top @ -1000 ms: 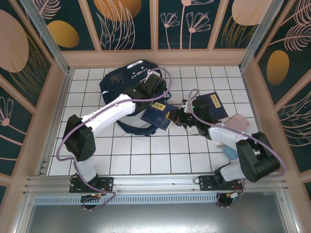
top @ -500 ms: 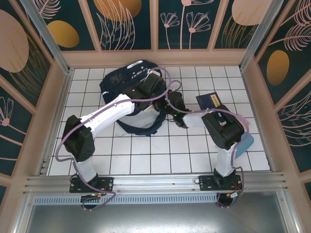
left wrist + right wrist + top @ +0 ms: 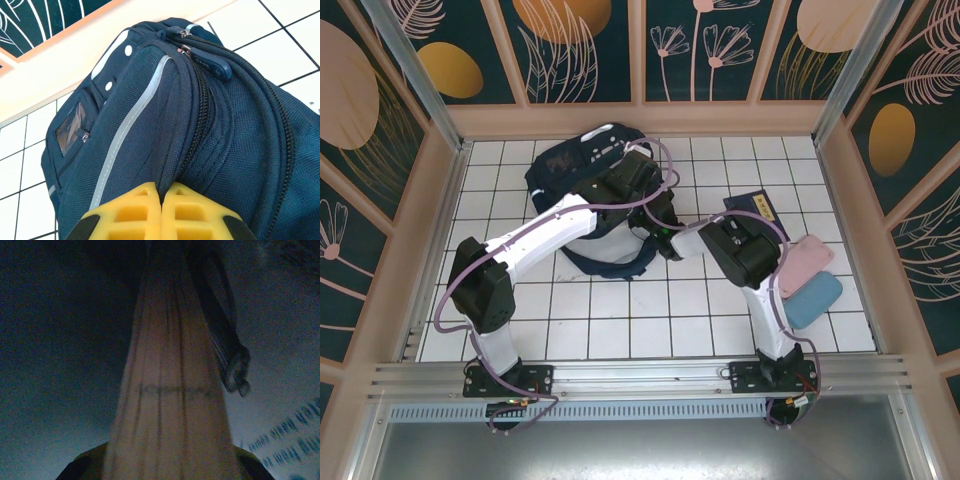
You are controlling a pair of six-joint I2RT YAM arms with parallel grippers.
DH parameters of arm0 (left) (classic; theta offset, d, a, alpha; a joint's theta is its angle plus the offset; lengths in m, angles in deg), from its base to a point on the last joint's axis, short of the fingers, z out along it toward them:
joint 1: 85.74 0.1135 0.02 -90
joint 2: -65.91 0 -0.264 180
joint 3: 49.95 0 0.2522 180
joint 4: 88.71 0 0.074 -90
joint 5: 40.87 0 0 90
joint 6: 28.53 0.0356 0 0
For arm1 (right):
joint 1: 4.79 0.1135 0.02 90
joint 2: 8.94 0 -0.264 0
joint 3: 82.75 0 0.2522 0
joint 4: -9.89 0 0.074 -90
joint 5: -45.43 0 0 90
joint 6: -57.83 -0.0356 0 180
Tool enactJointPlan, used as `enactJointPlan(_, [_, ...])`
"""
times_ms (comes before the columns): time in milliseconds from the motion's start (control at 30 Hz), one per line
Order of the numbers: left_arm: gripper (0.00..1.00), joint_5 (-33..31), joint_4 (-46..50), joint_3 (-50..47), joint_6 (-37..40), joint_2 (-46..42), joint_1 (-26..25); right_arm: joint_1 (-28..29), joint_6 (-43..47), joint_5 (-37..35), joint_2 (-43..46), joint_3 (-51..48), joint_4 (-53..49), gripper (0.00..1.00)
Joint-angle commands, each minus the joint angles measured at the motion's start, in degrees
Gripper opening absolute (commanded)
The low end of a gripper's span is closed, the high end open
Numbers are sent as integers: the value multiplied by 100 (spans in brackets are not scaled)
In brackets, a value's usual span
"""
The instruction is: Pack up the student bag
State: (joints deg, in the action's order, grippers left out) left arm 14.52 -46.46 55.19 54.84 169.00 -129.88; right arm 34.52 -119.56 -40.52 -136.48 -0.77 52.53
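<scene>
The student bag (image 3: 582,185), dark navy with a pale reflective stripe, lies at the back left of the tiled floor. My left gripper (image 3: 161,189) is shut on a fold of its fabric (image 3: 170,150) beside the zipper, holding the opening up. In the top view this left gripper (image 3: 641,172) sits over the bag's right side. My right arm (image 3: 720,238) reaches left into the bag's mouth. In the dark right wrist view my right gripper (image 3: 167,465) is shut on a booklet (image 3: 170,390), seen edge-on with its pale pages showing.
A second dark blue booklet (image 3: 756,209) with a yellow label lies on the tiles right of the bag. A pink case (image 3: 807,258) and a blue case (image 3: 816,297) lie near the right wall. A bag strap (image 3: 620,268) loops toward the front.
My right arm has swung left, carrying the booklet from the middle of the floor into the bag's mouth. The pink and blue cases are uncovered. The left gripper has kept its hold.
</scene>
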Motion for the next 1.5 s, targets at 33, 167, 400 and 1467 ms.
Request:
enactJointPlan(33, [0,50,-705,206,-118,-454,-24,94,6,-449,-270,669,56,0])
enactJointPlan(167, [0,58,-678,225,-153,-450,-18,86,111,-581,-467,1062,-187,5])
enactJointPlan(400, [0,-4,-634,293,-206,-624,-22,16,80,-195,-422,1160,-524,46])
enactJointPlan(1467, [0,-71,-845,337,-382,-564,-20,-274,-62,1493,867,-228,-1352,33])
